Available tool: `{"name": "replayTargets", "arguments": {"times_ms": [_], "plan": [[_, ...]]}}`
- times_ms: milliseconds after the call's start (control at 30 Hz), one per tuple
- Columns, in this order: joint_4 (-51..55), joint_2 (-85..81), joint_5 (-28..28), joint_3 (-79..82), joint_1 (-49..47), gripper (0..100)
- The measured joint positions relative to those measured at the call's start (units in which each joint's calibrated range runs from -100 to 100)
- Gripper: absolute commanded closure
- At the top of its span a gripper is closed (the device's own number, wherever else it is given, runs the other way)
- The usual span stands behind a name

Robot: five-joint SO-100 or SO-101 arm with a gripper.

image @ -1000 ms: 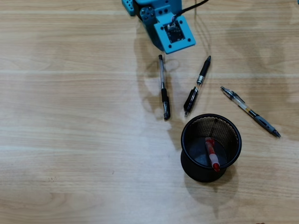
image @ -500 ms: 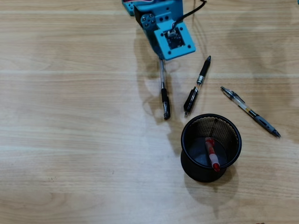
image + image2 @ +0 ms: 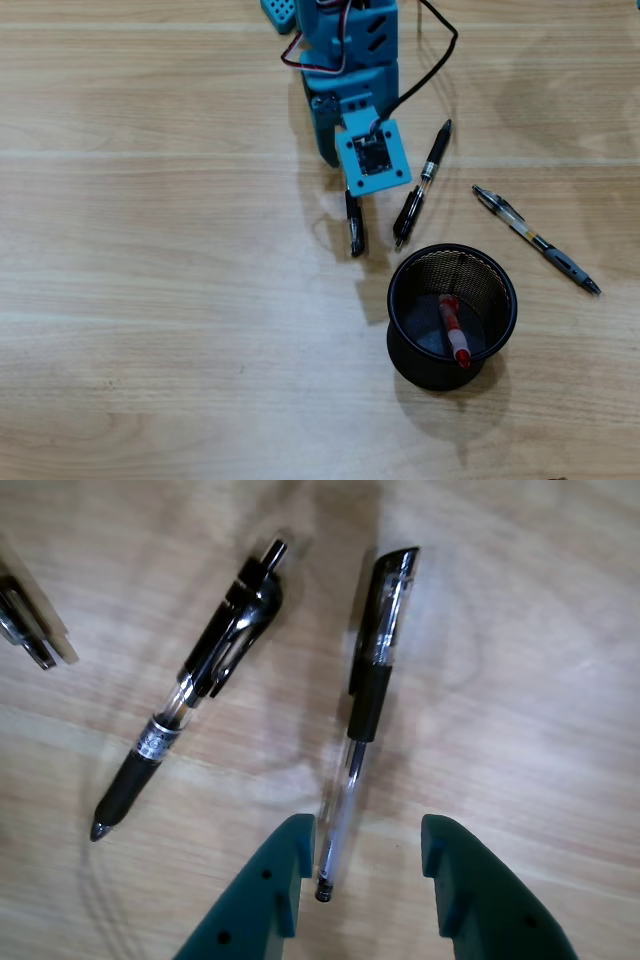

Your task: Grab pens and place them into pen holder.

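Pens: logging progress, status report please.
Gripper open, straddling capped pen. Red pen in holder. Two more pens on table. Nothing blocking.

The blue arm is reaching down over a black pen on the wooden table. Two more pens are lying nearby. A red pen is leaning inside the black mesh holder.

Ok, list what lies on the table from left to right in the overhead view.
Capped pen under the gripper → black clip pen → mesh holder with a red pen inside → grey-grip pen. The black clip pen and the holder overlap somewhat in left-right span.
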Motion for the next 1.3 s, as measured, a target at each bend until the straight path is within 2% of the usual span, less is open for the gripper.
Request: {"name": "replayTargets", "arguments": {"times_ms": [300, 633, 867, 1000, 1300], "plan": [[-2.1, 3.9, -0.1, 8.3, 0.1, 87], [-21.9, 3.8, -2.9, 22.9, -2.5, 87], [-23.9, 3.4, -4.8, 25.3, -2.4, 88], [-24.1, 3.2, -4.9, 26.0, -1.9, 99], [-23.9, 3.3, -4.9, 26.2, -1.9, 98]]}}
